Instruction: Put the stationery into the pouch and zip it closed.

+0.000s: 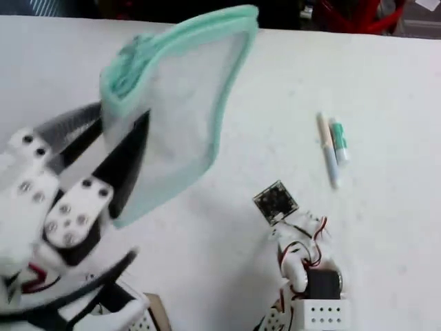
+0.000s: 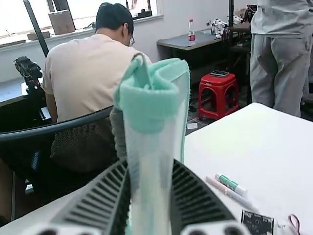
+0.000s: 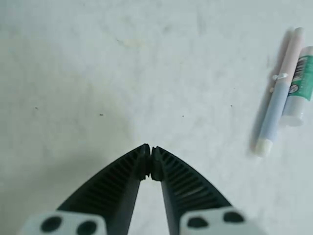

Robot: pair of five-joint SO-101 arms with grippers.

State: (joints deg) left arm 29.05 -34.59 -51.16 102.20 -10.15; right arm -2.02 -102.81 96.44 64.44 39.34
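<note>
The left gripper (image 2: 149, 171) is clamped on one edge of the pouch (image 1: 179, 103), a clear-sided bag with mint trim. It holds the pouch up off the table (image 1: 386, 83), well apart from the pen (image 1: 328, 155), on the left arm's side of it. The pen lies flat on the table with the marker (image 1: 338, 141) touching it along its side, the two nearly parallel. The right gripper (image 3: 150, 156) hovers low over bare table near the pen, its jaws together at the tips and gripping nothing.

Nothing looks to be in the pouch yet, so the step in hand is probably fetching the first piece. The right jaws need to part before they descend, wide enough for one barrel but not two. Because the marker lies against the pen, it is best to take the pen from its free side. The jaws should close square across the barrel near its mid-length so it neither pivots nor rolls. A fingertip landing in the seam between the two would likely shove both away.

The pouch's trim looks bunched at the top, which may be the mouth, but I cannot tell whether the zip is fully open. The left arm should present that mouth upward and hold it steady. A soft pouch held by one edge may swing if nudged, so the pen should go in end first and be lowered rather than dropped.
</note>
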